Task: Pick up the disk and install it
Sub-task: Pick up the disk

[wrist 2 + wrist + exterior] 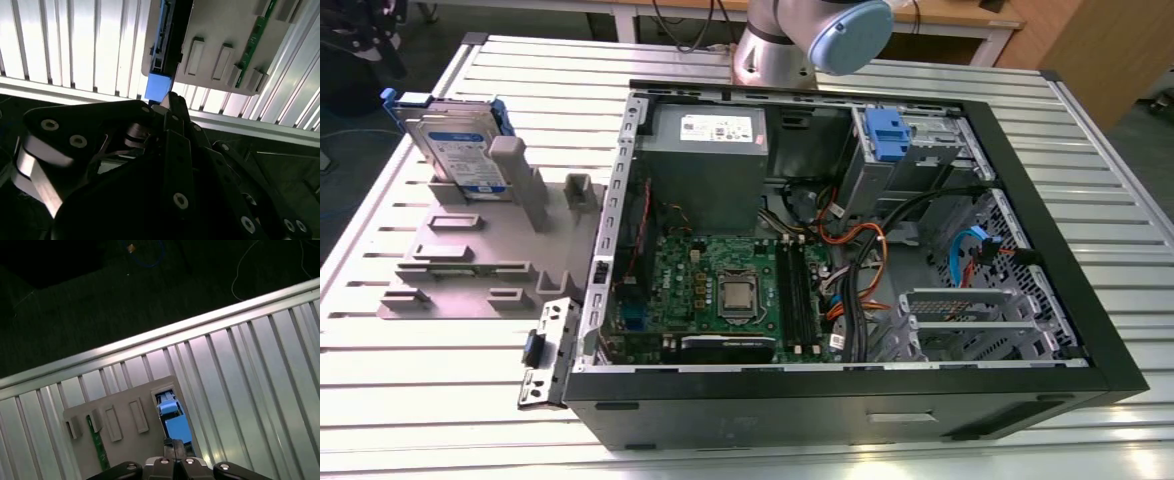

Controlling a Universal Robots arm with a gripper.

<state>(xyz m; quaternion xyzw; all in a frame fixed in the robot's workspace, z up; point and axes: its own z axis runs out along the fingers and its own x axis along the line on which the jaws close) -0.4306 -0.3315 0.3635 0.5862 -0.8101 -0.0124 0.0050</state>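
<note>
The disk (458, 152) stands on edge in a slot of the grey fixture (467, 262), at the exterior view's left. Its white-and-blue label faces the exterior camera and its blue end tab (408, 99) is on top. In both wrist views I look down on that blue tab (176, 426) (157, 88). My gripper (172, 443) (168, 98) hangs just above the tab with its fingertips pressed together and nothing between them. Whether they touch the tab I cannot tell.
The open computer case (630, 190) lies on the slatted metal table (440, 390). Inside it are a grey power-supply box (707, 150), a motherboard (720, 290) and a blue caddy (887, 135). A green memory stick (98, 440) stands in the fixture. Dark floor (100, 300) lies beyond the table edge.
</note>
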